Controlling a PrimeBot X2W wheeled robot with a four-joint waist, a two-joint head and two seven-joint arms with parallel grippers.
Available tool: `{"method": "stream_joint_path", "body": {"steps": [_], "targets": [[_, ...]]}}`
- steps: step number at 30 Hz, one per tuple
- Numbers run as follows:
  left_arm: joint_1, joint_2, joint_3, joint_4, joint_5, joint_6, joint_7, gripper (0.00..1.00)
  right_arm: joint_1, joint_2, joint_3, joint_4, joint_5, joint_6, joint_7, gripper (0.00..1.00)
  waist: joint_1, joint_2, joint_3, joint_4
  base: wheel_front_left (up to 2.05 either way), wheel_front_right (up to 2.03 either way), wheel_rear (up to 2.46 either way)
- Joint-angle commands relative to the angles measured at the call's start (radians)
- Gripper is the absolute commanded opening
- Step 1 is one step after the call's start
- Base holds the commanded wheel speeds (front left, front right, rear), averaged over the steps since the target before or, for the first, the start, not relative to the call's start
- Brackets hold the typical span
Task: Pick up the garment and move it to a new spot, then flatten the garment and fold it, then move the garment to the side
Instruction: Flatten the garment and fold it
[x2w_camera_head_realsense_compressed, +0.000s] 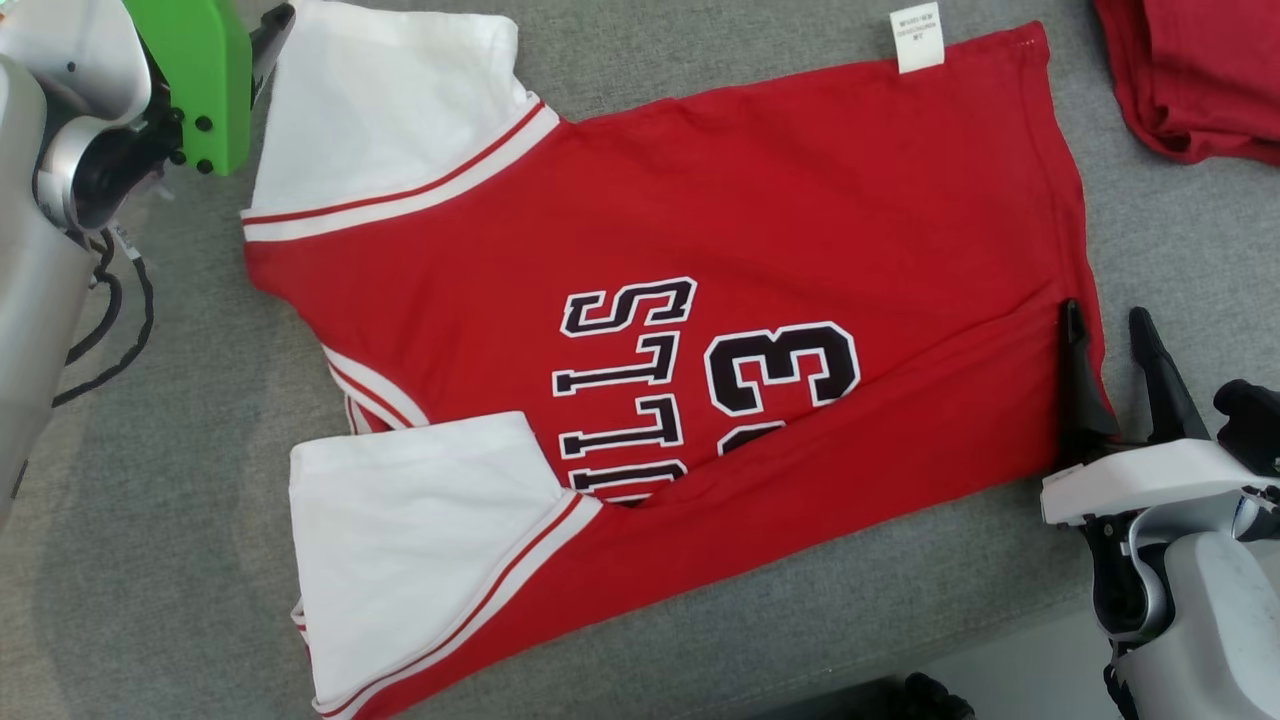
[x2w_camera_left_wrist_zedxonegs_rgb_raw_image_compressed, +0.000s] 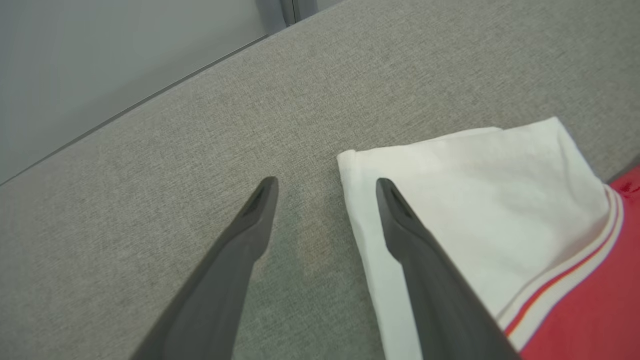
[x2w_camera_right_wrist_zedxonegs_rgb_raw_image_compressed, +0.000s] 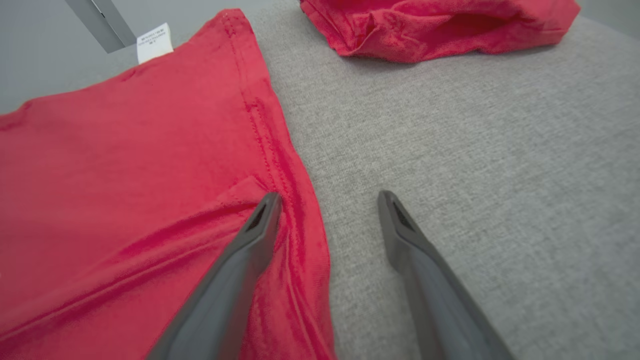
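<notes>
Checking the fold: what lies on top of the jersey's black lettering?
A folded-over red flap of the jersey lies across the near end of the lettering. One letter and one digit are partly hidden beneath it, so they cannot be read.

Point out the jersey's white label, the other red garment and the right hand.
white label (x2w_camera_head_realsense_compressed: 917, 38): head view, centre of the tag.
other red garment (x2w_camera_right_wrist_zedxonegs_rgb_raw_image_compressed: 440, 25): right wrist view, its crumpled middle.
right hand (x2w_camera_right_wrist_zedxonegs_rgb_raw_image_compressed: 328, 196): right wrist view, midway between fingertips.
</notes>
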Motion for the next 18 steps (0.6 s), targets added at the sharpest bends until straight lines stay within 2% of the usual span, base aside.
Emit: {"method": "stream_joint_path", "body": {"steps": [1, 11, 12, 13, 14, 16, 18], "targets": [[-0.029, 0.011, -0.014, 0.009, -0.008, -0.002, -0.003, 1.00, -0.007, 0.000, -0.002, 0.014, 0.007, -0.003, 0.000, 1.00, 0.0000, 0.0000, 0.037, -0.031, 0.00, 0.00, 0.00], [-0.099, 0.045, -0.099, 0.093, 0.012, -0.002, -0.031, 1.00, -0.028, 0.010, 0.014, 0.040, 0.018, -0.003, -0.012, 1.00, 0.0000, 0.0000, 0.063, -0.059, 0.00, 0.00, 0.00], [-0.100, 0.044, -0.104, 0.098, 0.007, -0.002, -0.035, 0.84, -0.028, 0.010, 0.013, 0.043, 0.019, -0.003, -0.014, 1.00, 0.0000, 0.0000, 0.064, -0.061, 0.00, 0.00, 0.00], [-0.100, 0.042, -0.109, 0.105, -0.005, -0.002, -0.040, 0.41, -0.028, 0.010, 0.013, 0.046, 0.020, -0.003, -0.015, 1.00, 0.0000, 0.0000, 0.064, -0.063, 0.00, 0.00, 0.00], [-0.101, 0.041, -0.118, 0.108, -0.012, -0.002, -0.039, 0.26, -0.028, 0.010, 0.012, 0.049, 0.020, -0.003, -0.016, 1.00, 0.0000, 0.0000, 0.064, -0.064, 0.00, 0.00, 0.00], [-0.105, 0.043, -0.135, 0.112, -0.021, -0.002, -0.031, 0.00, -0.030, 0.011, 0.011, 0.054, 0.021, -0.003, -0.019, 1.00, 0.0000, 0.0000, 0.064, -0.066, 0.00, 0.00, 0.00], [-0.105, 0.045, -0.153, 0.115, -0.040, -0.002, -0.017, 0.00, -0.033, 0.012, 0.012, 0.057, 0.021, -0.003, -0.019, 1.00, 0.0000, 0.0000, 0.063, -0.067, 0.00, 0.00, 0.00]]}}
